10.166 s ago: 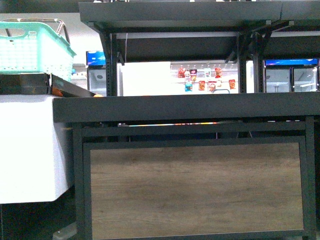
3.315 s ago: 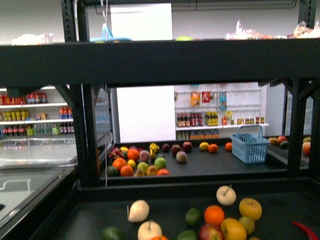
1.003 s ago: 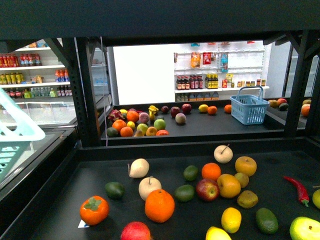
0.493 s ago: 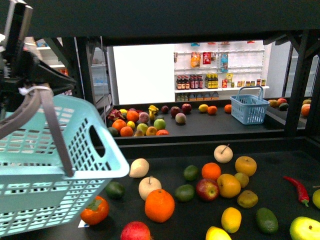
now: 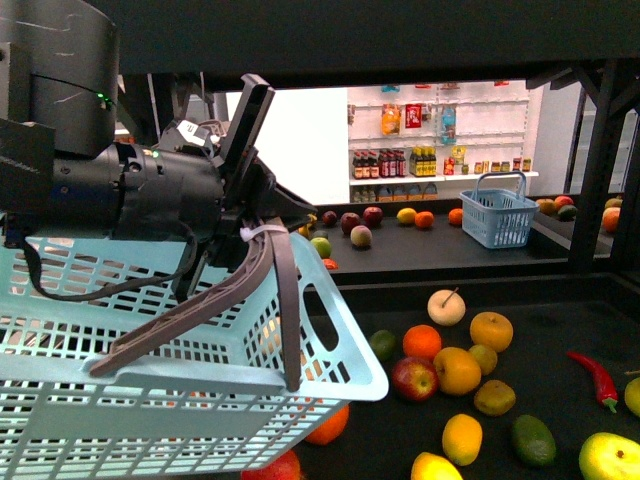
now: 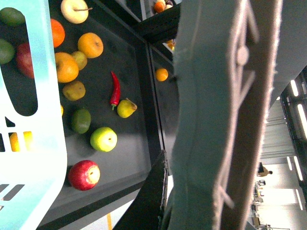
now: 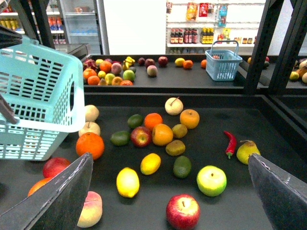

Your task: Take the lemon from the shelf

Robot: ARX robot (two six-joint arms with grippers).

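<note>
Two yellow lemons lie on the shelf's dark tray (image 7: 216, 120), one of them (image 7: 127, 182) nearer than the other (image 7: 150, 163). In the front view they sit at the lower middle (image 5: 462, 438). My right gripper (image 7: 170, 201) is open above the tray's front, its fingers (image 7: 57, 196) spread wide to either side of the lemons and a red apple (image 7: 183, 211). My left gripper (image 5: 262, 215) is shut on the grey handle (image 5: 200, 310) of a teal basket (image 5: 150, 400). The basket hangs over the tray's left side. The handle (image 6: 216, 120) fills the left wrist view.
Around the lemons lie oranges, apples, avocados, a green apple (image 7: 211, 180), a pear (image 7: 247, 151) and a red chili (image 7: 230, 143). A blue basket (image 5: 498, 215) stands on the farther tray. Black uprights (image 5: 598, 180) rise at the right, and an upper tier hangs overhead.
My left arm has swung the teal basket in from the left and further right. It now covers the fruit on the tray's left half.
</note>
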